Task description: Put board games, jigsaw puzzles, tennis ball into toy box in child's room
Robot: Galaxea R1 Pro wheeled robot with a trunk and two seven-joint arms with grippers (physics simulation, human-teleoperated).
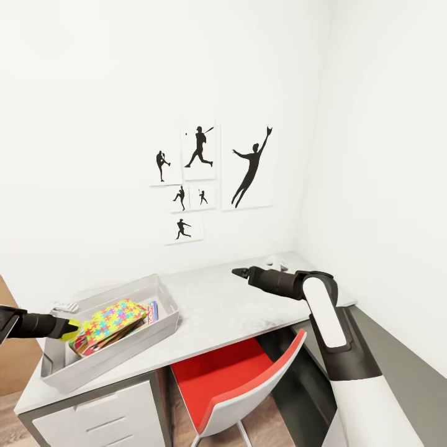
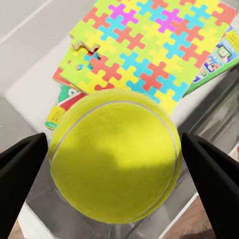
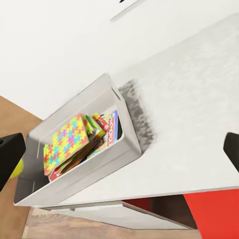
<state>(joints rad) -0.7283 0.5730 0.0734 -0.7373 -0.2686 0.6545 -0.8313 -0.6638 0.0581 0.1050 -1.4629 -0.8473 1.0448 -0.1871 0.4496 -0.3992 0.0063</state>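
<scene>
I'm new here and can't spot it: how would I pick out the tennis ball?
Find the grey desk under the baseball pictures, then the light-grey toy box at its left end. Over the box's near end, the left gripper holds the tennis ball: round, plain yellow-green, unlike the flat multicoloured jigsaw puzzle beneath.

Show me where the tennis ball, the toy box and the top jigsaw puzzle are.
tennis ball (image 2: 114,157): left wrist view, middle of its yellow-green surface.
toy box (image 1: 162,330): head view, front side wall.
jigsaw puzzle (image 1: 115,318): head view, centre of its patterned face.
</scene>
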